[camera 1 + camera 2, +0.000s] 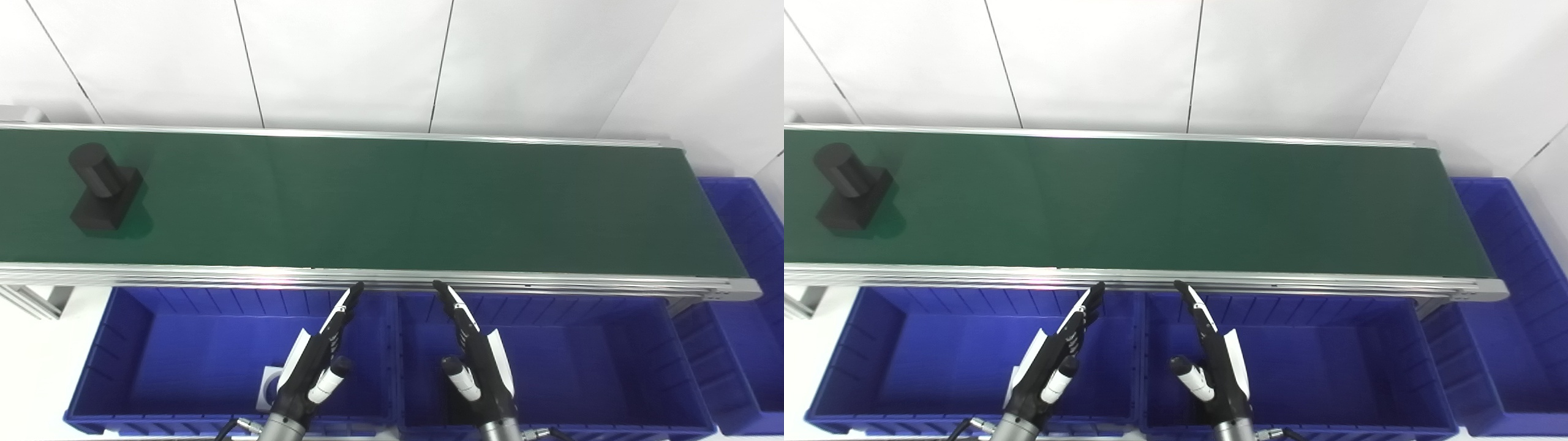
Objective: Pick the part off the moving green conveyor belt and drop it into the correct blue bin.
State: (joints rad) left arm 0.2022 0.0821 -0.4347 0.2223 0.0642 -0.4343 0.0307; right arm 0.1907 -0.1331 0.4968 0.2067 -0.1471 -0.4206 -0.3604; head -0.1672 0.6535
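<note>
I hold the left hand [315,361] and right hand [478,361] empty with fingers spread over the bins [184,367], waiting; the black part [104,196] rides the belt [392,202] far left of them.

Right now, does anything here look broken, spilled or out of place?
Nothing stands out. The black part sits alone at the green belt's far left, and both open hands hover over the blue bins.
</note>
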